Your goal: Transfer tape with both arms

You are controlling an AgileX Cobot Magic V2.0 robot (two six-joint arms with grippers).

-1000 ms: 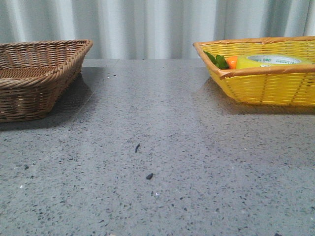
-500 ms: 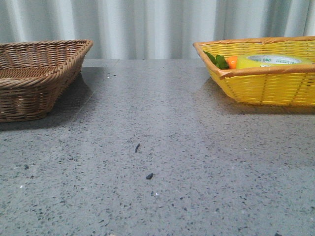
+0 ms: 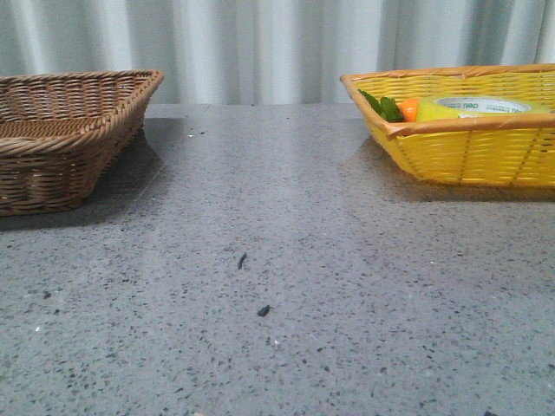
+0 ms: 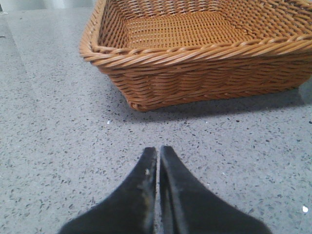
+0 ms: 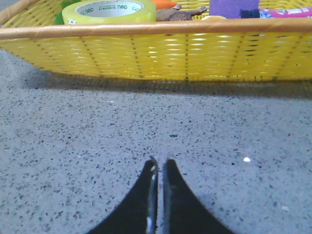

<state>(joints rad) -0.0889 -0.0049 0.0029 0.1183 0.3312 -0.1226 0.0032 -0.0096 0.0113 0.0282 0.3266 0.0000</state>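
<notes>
The yellow tape roll (image 3: 482, 107) lies flat in the yellow basket (image 3: 468, 156) at the back right, beside an orange carrot (image 3: 408, 109). The right wrist view shows the tape (image 5: 108, 11) at the basket's far left end, its white core with green lettering facing up. My right gripper (image 5: 159, 162) is shut and empty, low over the table in front of the yellow basket (image 5: 161, 53). My left gripper (image 4: 158, 150) is shut and empty, in front of the brown wicker basket (image 4: 195, 68). Neither arm shows in the front view.
The brown wicker basket (image 3: 61, 139) stands at the back left and looks empty inside. The yellow basket also holds green leaves (image 3: 381, 106), a purple block (image 5: 234, 8) and a brown item (image 5: 180, 14). Grey speckled table (image 3: 277, 286) lies between the baskets.
</notes>
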